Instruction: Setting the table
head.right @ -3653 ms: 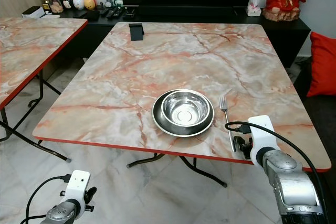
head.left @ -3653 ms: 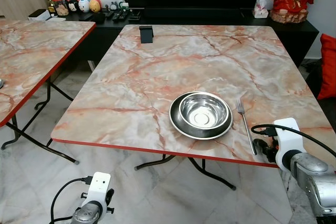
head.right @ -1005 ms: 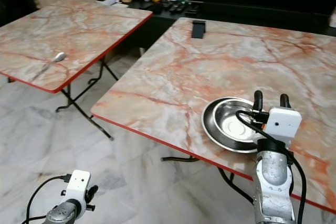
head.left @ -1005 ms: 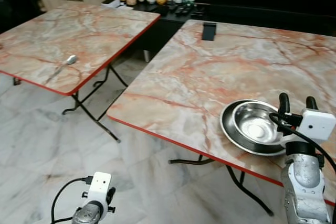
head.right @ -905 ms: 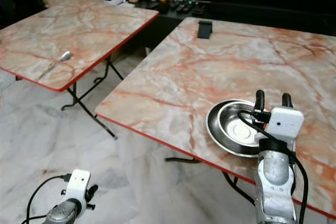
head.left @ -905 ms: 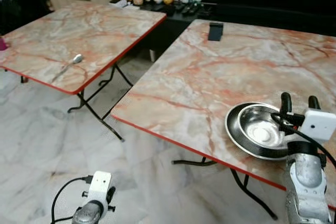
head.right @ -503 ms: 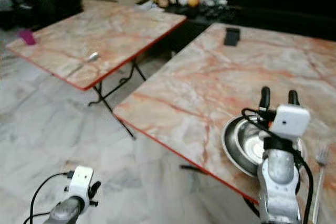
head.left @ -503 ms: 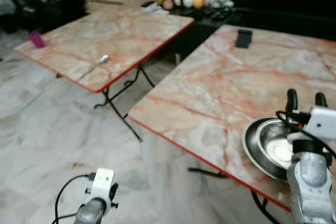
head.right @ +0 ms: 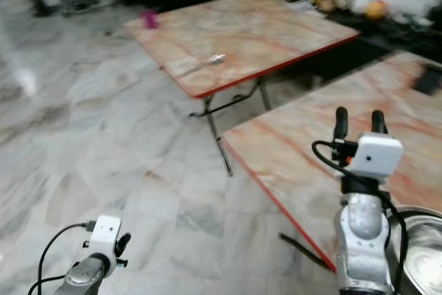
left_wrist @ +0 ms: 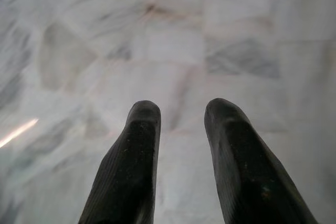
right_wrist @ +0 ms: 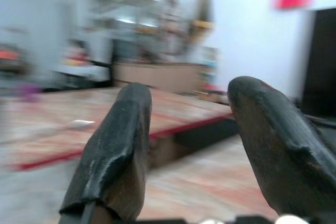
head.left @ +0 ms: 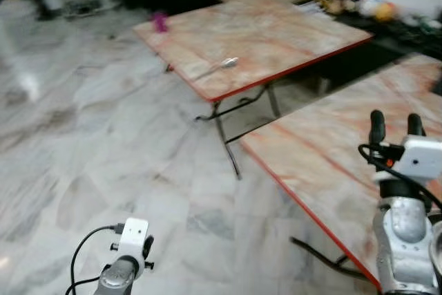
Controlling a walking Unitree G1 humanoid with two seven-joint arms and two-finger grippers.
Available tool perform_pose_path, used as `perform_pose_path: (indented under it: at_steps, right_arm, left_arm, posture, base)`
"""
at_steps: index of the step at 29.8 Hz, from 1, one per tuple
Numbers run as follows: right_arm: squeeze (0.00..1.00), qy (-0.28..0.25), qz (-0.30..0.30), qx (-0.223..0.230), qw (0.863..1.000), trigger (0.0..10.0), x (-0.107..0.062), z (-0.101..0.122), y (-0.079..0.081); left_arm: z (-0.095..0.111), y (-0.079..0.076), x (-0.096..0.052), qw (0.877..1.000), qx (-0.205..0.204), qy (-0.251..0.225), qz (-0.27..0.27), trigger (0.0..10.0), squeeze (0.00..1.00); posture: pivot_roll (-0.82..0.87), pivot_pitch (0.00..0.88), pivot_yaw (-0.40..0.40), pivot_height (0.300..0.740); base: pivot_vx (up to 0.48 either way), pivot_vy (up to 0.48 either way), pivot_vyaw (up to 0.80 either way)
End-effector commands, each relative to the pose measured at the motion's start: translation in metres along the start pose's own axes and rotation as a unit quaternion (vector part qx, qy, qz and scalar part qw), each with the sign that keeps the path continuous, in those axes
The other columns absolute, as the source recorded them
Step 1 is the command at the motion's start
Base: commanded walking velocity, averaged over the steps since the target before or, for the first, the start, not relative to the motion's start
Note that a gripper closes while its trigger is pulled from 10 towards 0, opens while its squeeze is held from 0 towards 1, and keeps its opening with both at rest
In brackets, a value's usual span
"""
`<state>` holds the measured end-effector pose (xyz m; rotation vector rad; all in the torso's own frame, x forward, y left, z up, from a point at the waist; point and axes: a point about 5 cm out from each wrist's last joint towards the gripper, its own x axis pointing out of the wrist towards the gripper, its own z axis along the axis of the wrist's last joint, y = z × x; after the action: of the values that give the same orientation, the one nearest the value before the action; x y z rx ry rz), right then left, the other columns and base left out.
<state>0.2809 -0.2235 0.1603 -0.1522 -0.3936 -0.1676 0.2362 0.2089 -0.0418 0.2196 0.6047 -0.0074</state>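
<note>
A metal spoon (head.left: pixel 221 65) lies near the front edge of the far marble table (head.left: pixel 262 36). The rim of a steel bowl (head.right: pixel 423 253) shows at the lower right, on the near marble table (head.left: pixel 324 150). My right gripper (head.left: pixel 396 126) is held upright over the near table's corner. It is open with nothing between its fingers (right_wrist: pixel 118 140). In its wrist view the spoon (right_wrist: pixel 81 124) is a blurred speck on the far table. My left arm (head.left: pixel 128 253) hangs low over the floor, its gripper (left_wrist: pixel 181 124) open and empty.
A small pink object (head.left: pixel 160 22) sits at the far table's back corner. Folding legs (head.left: pixel 231 126) stand under that table, with a gap of marble floor (head.left: pixel 103 136) between and left of the tables. A low cabinet with small ornaments (head.left: pixel 359 8) runs along the back.
The whole view has swung left: bowl and fork slid off to the right, and the far table with the spoon came to the middle. My right gripper stays raised and open.
</note>
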Motion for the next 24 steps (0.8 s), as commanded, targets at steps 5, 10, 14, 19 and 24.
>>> perform_pose_path:
  at_steps: [5,10,14,19,24]
  right_arm:
    - [0.00,-0.006,0.006,0.002,1.000,10.0,0.000,0.002,-0.003]
    - [0.00,-0.004,0.017,0.008,1.000,10.0,-0.001,0.001,0.001]
    - [0.00,-0.003,0.022,0.013,1.000,10.0,-0.002,0.001,0.003]
    - [0.00,-0.003,0.038,0.025,0.999,10.0,-0.002,0.000,0.007]
    - [0.00,0.000,0.041,0.047,0.998,10.0,-0.003,-0.001,0.010]
  left_arm:
    - [0.002,-0.004,0.001,1.000,0.007,-0.007,-0.002,10.0,0.00]
    - [0.002,-0.004,0.001,1.000,0.006,-0.004,-0.001,10.0,0.00]
    - [0.001,-0.003,0.001,1.000,0.005,-0.003,0.000,10.0,0.00]
    - [0.002,-0.001,0.001,1.000,0.004,-0.001,0.001,10.0,0.00]
    - [0.001,0.001,0.001,1.000,0.000,0.004,0.002,10.0,0.00]
  posture:
    - [-0.03,0.000,0.048,0.740]
    - [-0.03,0.000,0.048,0.740]
    - [-0.03,0.000,0.049,0.740]
    - [-0.03,0.000,0.051,0.740]
    - [-0.03,0.000,0.052,0.740]
  base:
    - [0.000,0.000,0.76]
    - [0.000,0.000,0.77]
    - [0.000,0.000,0.76]
    - [0.000,0.000,0.77]
    - [0.000,0.000,0.61]
